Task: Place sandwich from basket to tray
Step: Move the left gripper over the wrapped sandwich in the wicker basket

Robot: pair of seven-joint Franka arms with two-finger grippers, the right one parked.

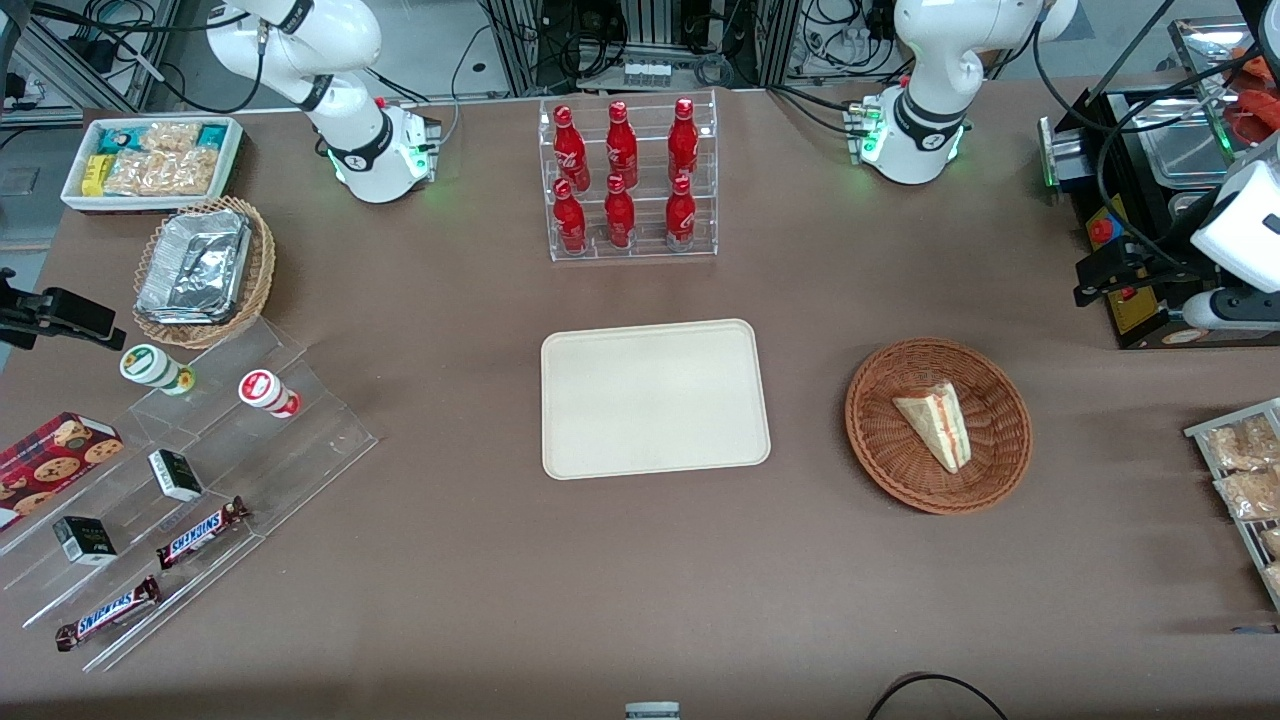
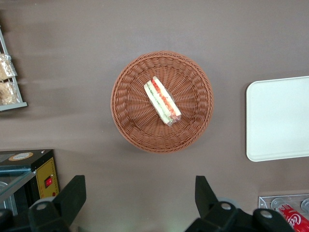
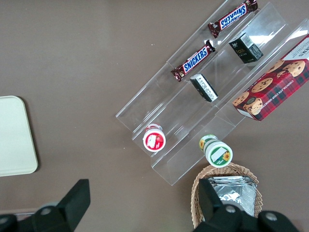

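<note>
The sandwich (image 1: 936,424) lies in the round brown basket (image 1: 938,498) on the brown worktop (image 1: 480,560), its wrapped wedge resting slightly off the basket's middle, its red and green filling showing along one edge. The cream tray (image 1: 655,398) sits flat beside the basket, toward the parked arm's end of the worktop, a strip of bare worktop between the two. The left arm's gripper (image 2: 140,193) hangs high above the worktop, off the basket's rim and clear of the sandwich; its two dark fingers (image 2: 72,195) are spread wide apart, holding nothing (the basket and sandwich are seen whole past the fingertips in the wrist view). In the front view, a clear rack of red bottles (image 1: 628,178) stands farther from the camera than the tray. Toward the parked arm's end lie a tan basket of foil containers (image 1: 200,270), a white bin of snack packets (image 1: 152,160), and clear stepped shelves (image 1: 200,500) bearing chocolate bars (image 1: 200,532), small boxes and two little tubs. A cookie box (image 1: 52,462) rests at that edge.
</note>
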